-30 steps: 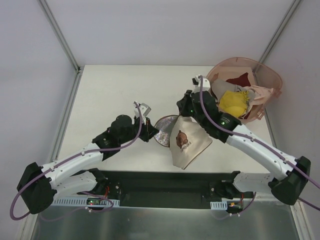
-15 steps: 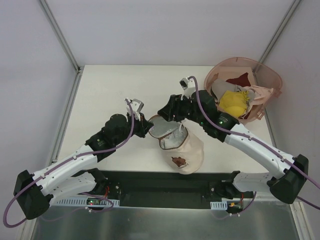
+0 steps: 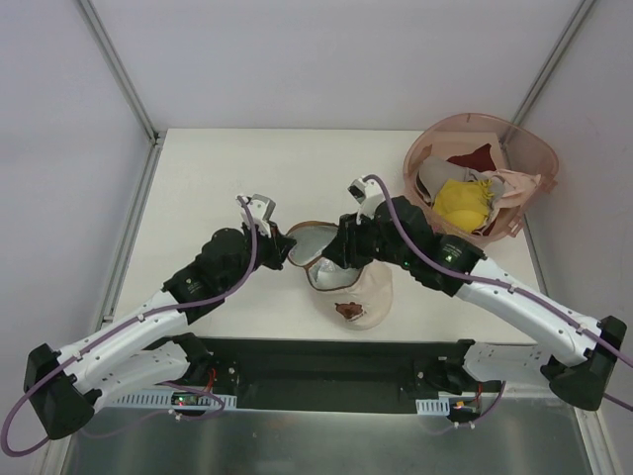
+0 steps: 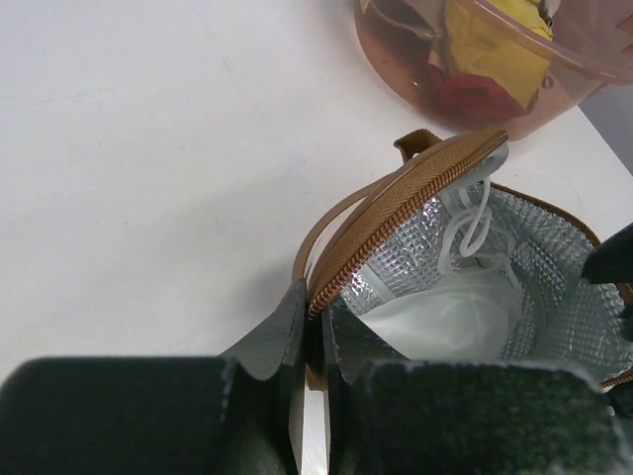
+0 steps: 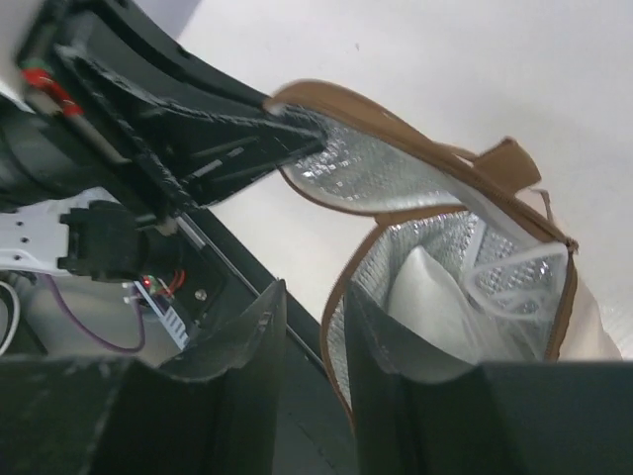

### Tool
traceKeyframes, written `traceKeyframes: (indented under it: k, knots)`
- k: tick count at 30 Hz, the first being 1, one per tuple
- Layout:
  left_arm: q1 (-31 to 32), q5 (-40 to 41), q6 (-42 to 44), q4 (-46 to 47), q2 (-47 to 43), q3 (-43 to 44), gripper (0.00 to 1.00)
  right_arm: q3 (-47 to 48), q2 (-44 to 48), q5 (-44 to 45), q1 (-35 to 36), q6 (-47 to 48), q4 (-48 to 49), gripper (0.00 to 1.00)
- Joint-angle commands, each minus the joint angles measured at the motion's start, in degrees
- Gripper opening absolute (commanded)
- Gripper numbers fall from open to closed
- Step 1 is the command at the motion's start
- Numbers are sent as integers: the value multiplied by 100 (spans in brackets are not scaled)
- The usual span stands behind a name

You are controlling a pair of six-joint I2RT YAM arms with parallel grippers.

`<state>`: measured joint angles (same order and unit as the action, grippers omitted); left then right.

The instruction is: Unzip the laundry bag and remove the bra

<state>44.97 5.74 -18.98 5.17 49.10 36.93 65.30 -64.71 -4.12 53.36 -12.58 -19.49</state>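
The laundry bag (image 3: pixel 368 293) lies unzipped near the table's front edge, with its silver lining showing. My left gripper (image 3: pixel 286 249) is shut on the brown zipper trim of the raised flap (image 4: pixel 415 193), as the left wrist view (image 4: pixel 316 302) shows. The whitish bra (image 4: pixel 445 319) sits inside the bag, its thin white straps (image 4: pixel 463 233) looped above it. My right gripper (image 3: pixel 333 260) stands open astride the bag's near rim (image 5: pixel 334 327). One finger is inside against the lining beside the bra (image 5: pixel 425 292), the other is outside, and a gap shows at the gripper (image 5: pixel 315 292).
A pink translucent basket (image 3: pixel 526 139) stands at the back right, holding a yellow garment (image 3: pixel 462 201) and a dark red cloth (image 3: pixel 476 158). The black base rail (image 3: pixel 326 361) runs just in front of the bag.
The flap has swung open and left with my left gripper. My right gripper opened, moved left and down to the bag's mouth. The bag rolled, so its printed side now faces the front.
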Motion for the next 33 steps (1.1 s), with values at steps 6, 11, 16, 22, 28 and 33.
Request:
traceKeyframes:
  k: [6,11,16,22,28,33]
  knots:
    - [354,762,281,230,-699,438,0,9,-296,974,148,-403,-1224,40]
    - [451,736,343,230,-779,517,0,228,-577,1483,297,-386,-1627,56]
    - [653,789,334,248,-771,517,0,432,-1271,2528,534,-526,-2305,65]
    - [759,709,132,318,-604,430,0,36,-2027,2741,596,-649,-1577,65]
    - [803,867,211,336,-674,315,0,-210,-2371,2215,649,-711,-935,28]
    - [812,1070,413,327,-692,271,0,0,-1906,2240,649,-527,-1101,1]
